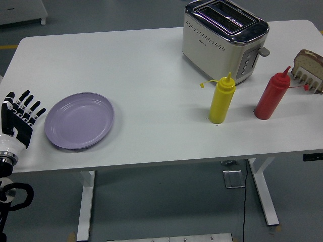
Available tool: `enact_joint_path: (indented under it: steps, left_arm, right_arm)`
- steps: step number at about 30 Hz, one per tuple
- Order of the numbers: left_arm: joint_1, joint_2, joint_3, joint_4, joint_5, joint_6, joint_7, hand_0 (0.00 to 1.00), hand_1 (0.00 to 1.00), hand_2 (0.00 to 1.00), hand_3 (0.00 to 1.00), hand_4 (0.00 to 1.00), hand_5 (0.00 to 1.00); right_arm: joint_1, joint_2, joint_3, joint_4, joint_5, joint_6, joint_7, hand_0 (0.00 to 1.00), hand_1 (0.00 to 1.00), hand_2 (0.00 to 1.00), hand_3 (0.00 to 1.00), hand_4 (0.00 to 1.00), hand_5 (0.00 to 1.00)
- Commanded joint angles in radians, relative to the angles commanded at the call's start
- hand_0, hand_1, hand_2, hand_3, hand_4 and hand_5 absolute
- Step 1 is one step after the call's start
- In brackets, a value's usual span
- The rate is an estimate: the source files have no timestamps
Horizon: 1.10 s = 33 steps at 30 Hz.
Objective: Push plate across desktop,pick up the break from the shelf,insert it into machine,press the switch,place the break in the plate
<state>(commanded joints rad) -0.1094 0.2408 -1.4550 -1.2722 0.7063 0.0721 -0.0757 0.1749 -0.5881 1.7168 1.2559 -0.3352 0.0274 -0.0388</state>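
**Left hand poised beside the plate**

Left hand (20,118) sits fingers spread, holding nothing, just at nine o'clock of the purple plate (79,120). Toaster (224,39) stands far at one o'clock; bread (309,61) waits upright in its rack (309,79) at three o'clock.

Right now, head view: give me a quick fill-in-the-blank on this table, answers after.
1. The left hand, fingers spread, sits just left of the ____ plate.
2. The toaster slots hold ____ bread.
3. The bread slice stands in a rack at the table's ____ edge.
4. The bottle nearer the plate is ____, not red.

Answers: purple; no; right; yellow
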Motion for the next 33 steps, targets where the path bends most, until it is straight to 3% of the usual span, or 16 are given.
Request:
enact_joint_path:
  steps: [17,19,20,25,26,31,32,33]
  left_arm:
    - [-0.008,-0.012,0.035,0.016,-0.01,0.003,0.001,0.85,0.904,0.964,0.875,0.61,0.998]
    - [-0.01,-0.012,0.04,0.016,-0.013,0.002,0.001,0.85,0.904,0.964,0.875,0.61,0.998]
    - [-0.012,-0.011,0.043,0.016,-0.014,0.001,0.002,0.85,0.904,0.964,0.875,0.61,0.998]
    - [-0.023,-0.01,0.058,0.019,-0.024,-0.002,0.005,0.85,0.904,0.964,0.875,0.61,0.998]
    - [-0.027,-0.008,0.063,0.02,-0.026,-0.004,0.006,0.849,0.902,0.964,0.874,0.61,0.998]
    - [-0.048,0.003,0.087,0.024,-0.036,-0.012,0.01,0.849,0.902,0.964,0.874,0.61,0.998]
    - [-0.053,0.004,0.093,0.025,-0.038,-0.014,0.011,0.849,0.904,0.965,0.872,0.611,0.998]
    - [-0.057,0.005,0.099,0.026,-0.039,-0.016,0.012,0.849,0.904,0.965,0.872,0.611,0.998]
  right_arm:
    - [0.001,-0.011,-0.044,0.014,-0.139,-0.029,0.03,0.862,0.808,0.783,0.76,0.417,0.499]
    - [0.004,-0.014,-0.059,0.012,-0.182,-0.042,0.043,0.862,0.808,0.783,0.76,0.417,0.499]
    - [0.005,-0.016,-0.069,0.011,-0.208,-0.05,0.052,0.871,0.815,0.789,0.763,0.454,0.429]
    - [0.021,-0.027,-0.131,-0.008,-0.365,-0.101,0.088,0.871,0.815,0.789,0.763,0.454,0.429]
    - [0.025,-0.029,-0.141,-0.012,-0.4,-0.106,0.089,0.892,0.84,0.825,0.8,0.558,0.346]
    - [0.049,-0.038,-0.184,-0.027,-0.598,-0.122,0.081,0.892,0.84,0.825,0.8,0.558,0.346]
    - [0.056,-0.04,-0.193,-0.031,-0.637,-0.124,0.076,0.911,0.858,0.849,0.844,0.635,0.292]
    - [0.062,-0.042,-0.202,-0.034,-0.668,-0.124,0.07,0.911,0.858,0.849,0.844,0.635,0.292]
